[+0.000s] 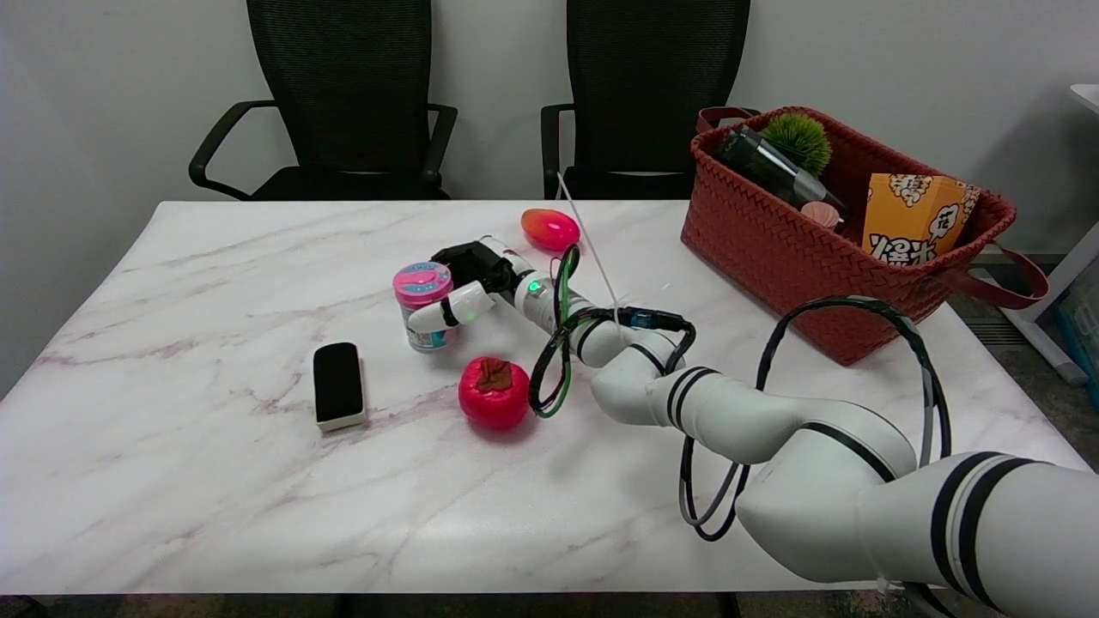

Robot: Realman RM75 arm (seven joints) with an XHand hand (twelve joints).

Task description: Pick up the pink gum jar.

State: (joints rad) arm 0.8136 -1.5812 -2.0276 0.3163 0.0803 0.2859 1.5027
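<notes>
Beside the robot hand [464, 287], the basket [755, 232] holds a bottle [773, 167].

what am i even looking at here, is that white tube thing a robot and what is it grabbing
Yes, the jointed white tube is a robot's right arm, reaching in from the lower right. There is one picture, taken from a camera above the near side of the marble table, looking down and across it. The arm ends in a black-and-white right hand, whose fingers wrap around the pink gum jar; the jar appears to stand on the table, not yet lifted. Also on the table: a red apple, a black eraser block, a pink-orange mango-like fruit, and a red woven basket holding a bottle, a green ball and an orange box.
</notes>
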